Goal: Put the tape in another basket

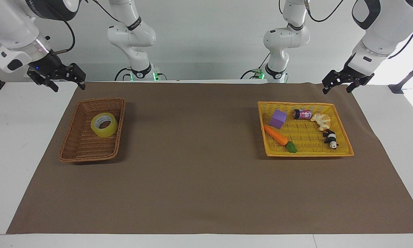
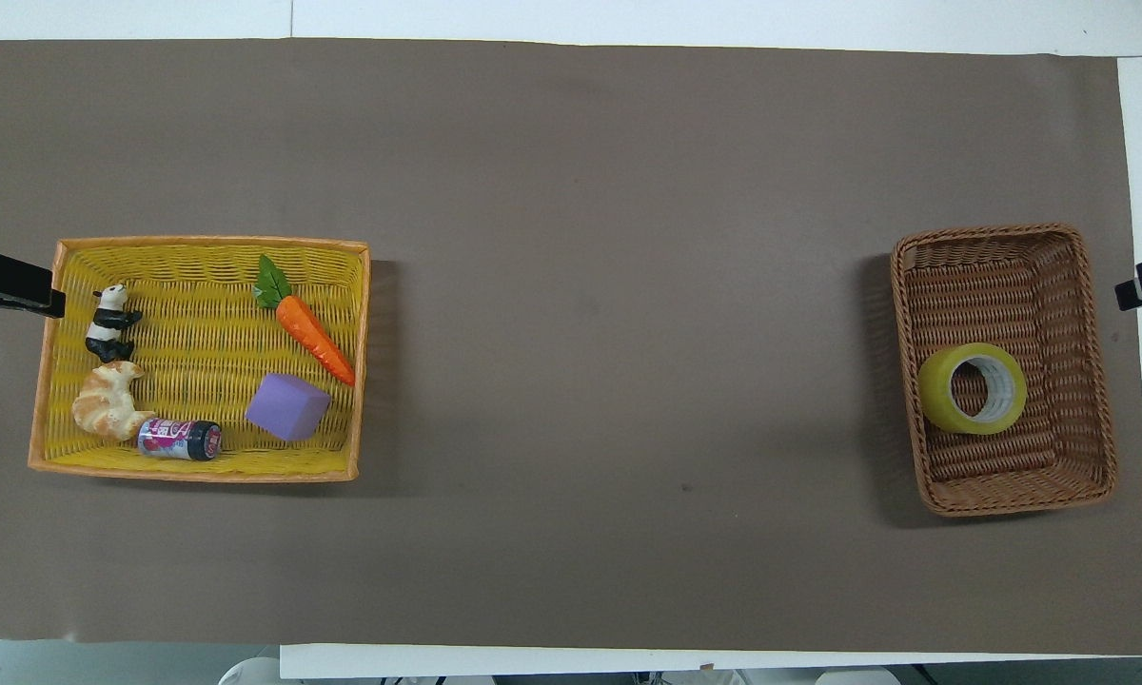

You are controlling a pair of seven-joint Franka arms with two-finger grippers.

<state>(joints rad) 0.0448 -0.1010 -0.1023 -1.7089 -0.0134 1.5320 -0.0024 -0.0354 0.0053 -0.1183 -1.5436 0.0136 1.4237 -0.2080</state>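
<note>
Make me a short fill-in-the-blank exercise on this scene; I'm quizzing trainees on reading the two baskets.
1. The tape lies in the ____ basket.
2. The yellow basket holds ____ objects.
3. The toy carrot lies beside the ____ cube.
4. The right pincer holds ____.

Missing words: brown; five; purple; nothing

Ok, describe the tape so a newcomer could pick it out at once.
Find the brown wicker basket at the right arm's end of the table. The tape lies inside, in the half nearer the robots. It is the only thing there: a yellow translucent roll with a white core.
</note>
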